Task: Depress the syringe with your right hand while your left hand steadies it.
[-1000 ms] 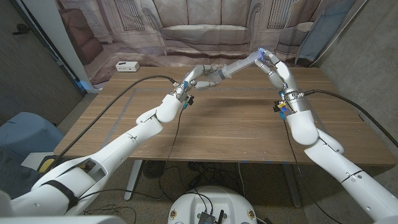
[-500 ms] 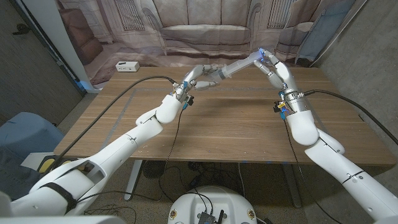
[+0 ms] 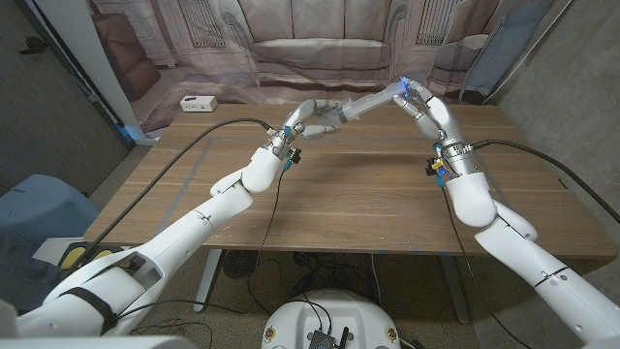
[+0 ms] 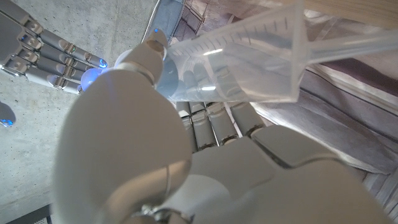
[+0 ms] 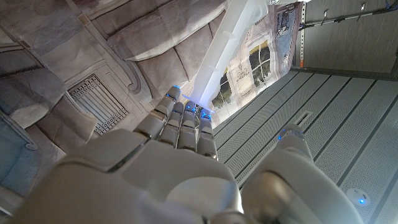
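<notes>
My left hand (image 3: pixel 312 116) grips the barrel of a clear syringe (image 3: pixel 366 101), holding it up above the far side of the wooden table (image 3: pixel 358 194). The syringe slants up and rightward to my right hand (image 3: pixel 423 105), whose fingertips (image 5: pixel 186 109) press its plunger end, not wrapped around it.

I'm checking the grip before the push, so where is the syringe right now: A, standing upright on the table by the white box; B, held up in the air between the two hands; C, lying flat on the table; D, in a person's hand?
B: the syringe hangs above the table, the left hand gripping its barrel and the right hand at its far end.
</notes>
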